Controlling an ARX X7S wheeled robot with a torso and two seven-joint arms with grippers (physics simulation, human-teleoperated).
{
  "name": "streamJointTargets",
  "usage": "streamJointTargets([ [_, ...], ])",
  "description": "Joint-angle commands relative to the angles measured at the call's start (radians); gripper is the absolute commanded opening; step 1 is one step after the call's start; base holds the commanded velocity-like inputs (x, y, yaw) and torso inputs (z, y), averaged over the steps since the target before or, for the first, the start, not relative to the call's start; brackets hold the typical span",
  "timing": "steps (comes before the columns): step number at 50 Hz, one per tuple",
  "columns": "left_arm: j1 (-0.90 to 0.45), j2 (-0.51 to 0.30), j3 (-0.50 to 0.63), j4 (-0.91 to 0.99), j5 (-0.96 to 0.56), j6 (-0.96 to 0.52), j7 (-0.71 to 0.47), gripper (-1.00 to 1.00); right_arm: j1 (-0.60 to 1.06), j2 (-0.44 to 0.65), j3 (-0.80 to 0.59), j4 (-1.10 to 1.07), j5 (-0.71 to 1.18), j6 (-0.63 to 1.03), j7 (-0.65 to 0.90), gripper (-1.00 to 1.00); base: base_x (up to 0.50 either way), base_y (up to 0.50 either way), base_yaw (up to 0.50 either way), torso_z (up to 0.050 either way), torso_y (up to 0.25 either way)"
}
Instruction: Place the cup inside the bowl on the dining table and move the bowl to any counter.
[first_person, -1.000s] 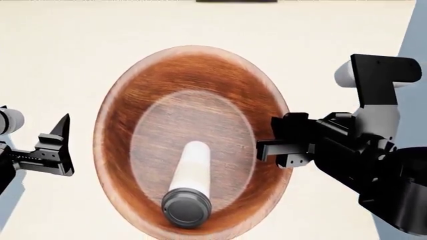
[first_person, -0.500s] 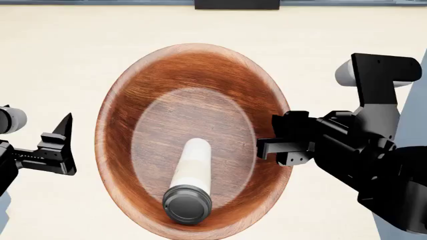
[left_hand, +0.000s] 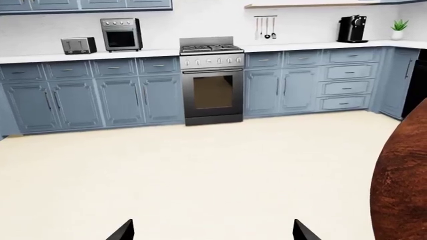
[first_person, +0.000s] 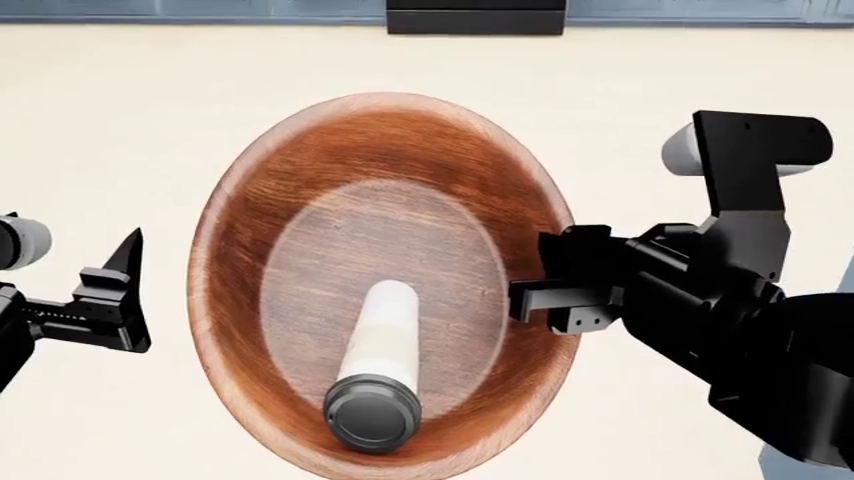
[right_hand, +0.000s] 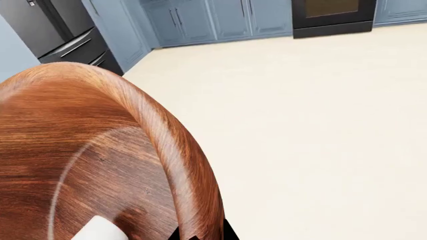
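**Bowl held over the kitchen floor, cup lying inside**

Cup (first_person: 378, 375) and bowl (first_person: 387, 170) are together, operator — the cup lies on its side on the bowl's paler inner base, its dark grey lid toward the near wall and its cream body pointing up toward the middle. In the head view you see the bowl from above with cream floor (first_person: 147, 120) all around it; no tabletop shows under it.

Your right claw (first_person: 538, 298) is clamped on the bowl's right rim. In the right wrist view the thick reddish rim runs down into the dark claw parts at the frame's edge, so the grip is on the wall itself, one finger to each side.

Your left claw (first_person: 118, 295) stands well apart from the bowl on its left side, jaws spread and holding nothing. The left wrist view confirms it — two dark fingertips (left_hand: 123, 232) wide apart with bare floor between them, and the bowl's outer wall only at the frame's side.

Ahead, that same view shows blue-grey cabinets (left_hand: 93, 95), a stove (left_hand: 212, 80) with a dark oven door, and a white worktop (left_hand: 87, 55) carrying a toaster (left_hand: 78, 45) and a small oven (left_hand: 121, 34).
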Motion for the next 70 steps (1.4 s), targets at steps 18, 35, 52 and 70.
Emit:
streamJointTargets([
  [18,-0.012,0.013,0.018,-0.010,0.012,-0.002,-0.005,1.00,-0.004,0.006,0.033,-0.003,-0.006,-0.012,-0.011,-1.00,0.50,0.04,0.00,0.001,0.002],
  [35,-0.010,0.004,0.014,-0.002,0.006,0.000,-0.002,1.00,-0.001,0.007,0.040,-0.003,-0.002,-0.007,-0.011,-1.00,0.50,0.04,0.00,0.000,0.002],
  [52,-0.016,0.000,0.016,-0.019,0.026,0.017,0.005,1.00,-0.004,-0.004,0.044,0.029,-0.008,-0.008,-0.043,-1.00,0.50,0.04,0.00,0.001,0.002],
  [70,-0.059,0.007,0.024,-0.017,0.023,-0.008,-0.006,1.00,0.050,-0.019,0.056,0.058,0.000,0.032,-0.043,-1.00,0.50,0.04,0.00,0.000,0.002],
])
